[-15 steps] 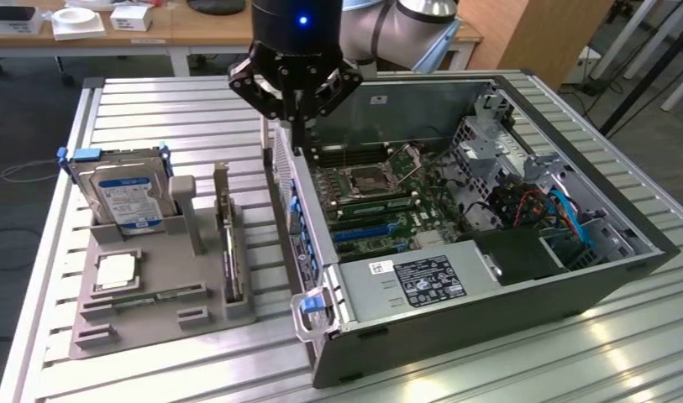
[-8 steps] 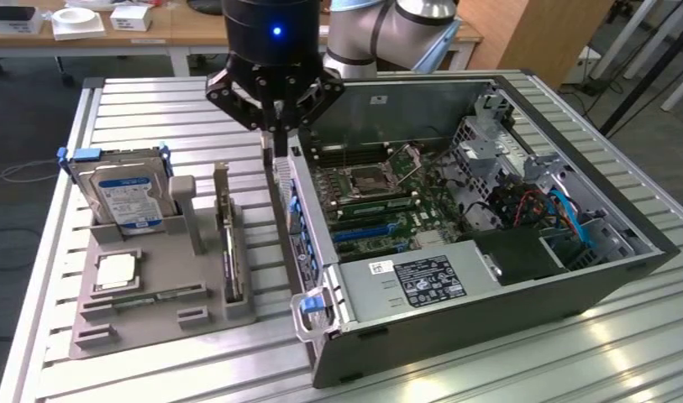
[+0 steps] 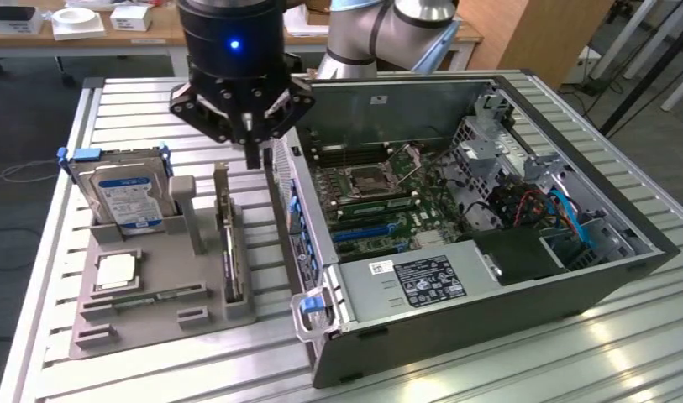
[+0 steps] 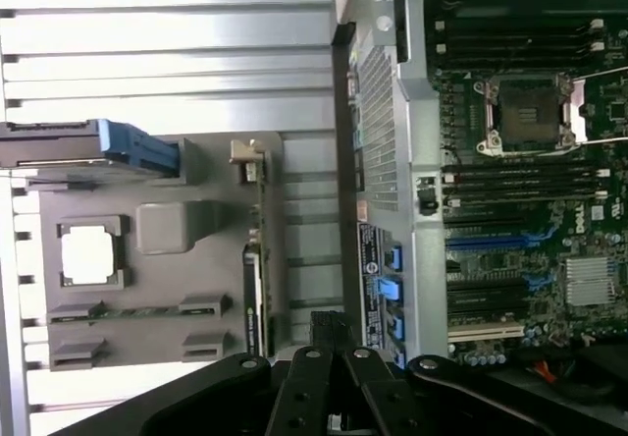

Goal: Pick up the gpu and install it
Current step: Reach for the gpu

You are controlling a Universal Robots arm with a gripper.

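Nearest on the ribbed aluminium tabletop (image 3: 521,369) stands the open black computer case (image 3: 487,315), its grey power supply with a black label (image 3: 425,281) at the near end. On the exterior view's left of the case lies a grey plastic parts holder (image 3: 150,323). A narrow green memory stick (image 3: 150,296) stands on its long edge in it, with a square silver processor chip (image 3: 115,270) just behind. The gpu (image 3: 229,252), a thin dark card with a metal edge, stands on its long edge in the holder's slot on the side nearest the case, untouched. Behind the chip, the thick silver hard drive with a blue-white label (image 3: 126,197) stands upright. The black gripper (image 3: 251,161) hangs above the far end of the gpu, between holder and case wall, fingers pressed together and holding nothing. Inside the case lies the green motherboard (image 3: 375,197). Beyond are the silver robot arm (image 3: 375,34) and a wooden desk with white boxes (image 3: 150,38)
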